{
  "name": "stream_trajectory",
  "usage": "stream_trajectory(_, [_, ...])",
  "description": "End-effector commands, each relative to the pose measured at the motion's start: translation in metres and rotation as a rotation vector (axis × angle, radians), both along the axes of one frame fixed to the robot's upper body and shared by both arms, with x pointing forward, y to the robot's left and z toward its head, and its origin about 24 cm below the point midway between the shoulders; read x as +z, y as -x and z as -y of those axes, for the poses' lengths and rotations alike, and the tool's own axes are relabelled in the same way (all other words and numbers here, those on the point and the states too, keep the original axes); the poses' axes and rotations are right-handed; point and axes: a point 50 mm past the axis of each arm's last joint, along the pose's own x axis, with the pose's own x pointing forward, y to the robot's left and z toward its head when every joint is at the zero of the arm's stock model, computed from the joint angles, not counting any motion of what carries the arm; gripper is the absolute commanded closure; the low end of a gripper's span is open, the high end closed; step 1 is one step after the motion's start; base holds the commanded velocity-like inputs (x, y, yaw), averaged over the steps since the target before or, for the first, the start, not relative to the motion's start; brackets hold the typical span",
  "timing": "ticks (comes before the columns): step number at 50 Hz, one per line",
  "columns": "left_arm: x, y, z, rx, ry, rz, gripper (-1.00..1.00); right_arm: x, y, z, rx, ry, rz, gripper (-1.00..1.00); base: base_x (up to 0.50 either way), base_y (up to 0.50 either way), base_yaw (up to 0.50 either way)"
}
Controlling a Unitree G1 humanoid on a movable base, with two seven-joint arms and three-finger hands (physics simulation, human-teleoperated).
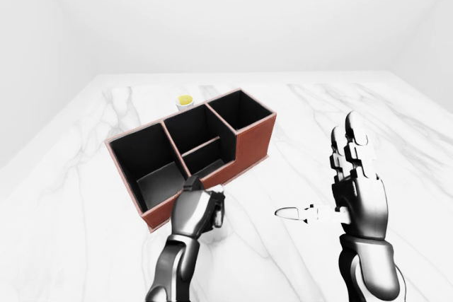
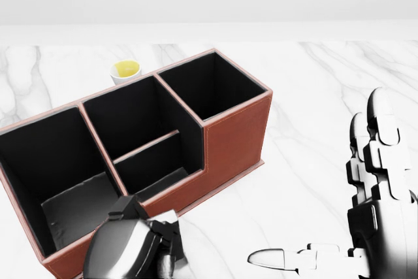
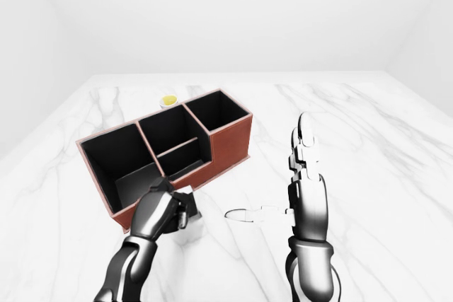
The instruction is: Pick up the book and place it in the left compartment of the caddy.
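Observation:
The red-brown caddy [image 2: 228, 142] with black insides stands on the marble table, its left compartment [image 2: 59, 168] at the left of the head view. My left hand [image 1: 202, 210] is curled shut just below the caddy's near wall, by the left compartment. A pale block, seemingly the book [image 3: 191, 225], shows under its fingers, mostly hidden by the hand. My right hand [image 1: 329, 189] is open to the right of the caddy, fingers upright and thumb pointing left, holding nothing.
A small white cup with yellow contents [image 2: 126, 70] stands just beyond the caddy's far wall. The white marble table [image 1: 368, 118] reaches out to the right and top of the eye views, with white walls behind.

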Motion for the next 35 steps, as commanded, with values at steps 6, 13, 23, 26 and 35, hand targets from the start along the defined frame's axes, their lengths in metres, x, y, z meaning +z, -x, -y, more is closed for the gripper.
stream_trajectory(6, [0.080,0.024,-0.008,0.044,0.015,0.347,1.00,-0.003,0.000,0.000,-0.001,-0.004,-0.013,-1.00,0.00,0.00,0.00])
stream_trajectory(13, [0.110,0.031,-0.017,0.087,0.019,0.466,1.00,-0.005,-0.002,0.000,0.000,-0.008,-0.023,-1.00,0.00,0.00,0.00])
stream_trajectory(23, [0.144,0.047,-0.026,0.119,0.026,0.574,1.00,-0.005,-0.002,0.000,0.002,-0.009,-0.024,-1.00,0.00,0.00,0.00])
stream_trajectory(26, [0.150,0.049,-0.030,0.144,0.005,0.594,1.00,-0.005,-0.003,0.000,0.002,-0.009,-0.021,-1.00,0.00,0.00,0.00])
stream_trajectory(35, [0.169,0.045,-0.056,0.283,-0.108,0.624,1.00,-0.006,-0.005,0.000,0.009,-0.011,-0.024,-1.00,0.00,0.00,0.00])
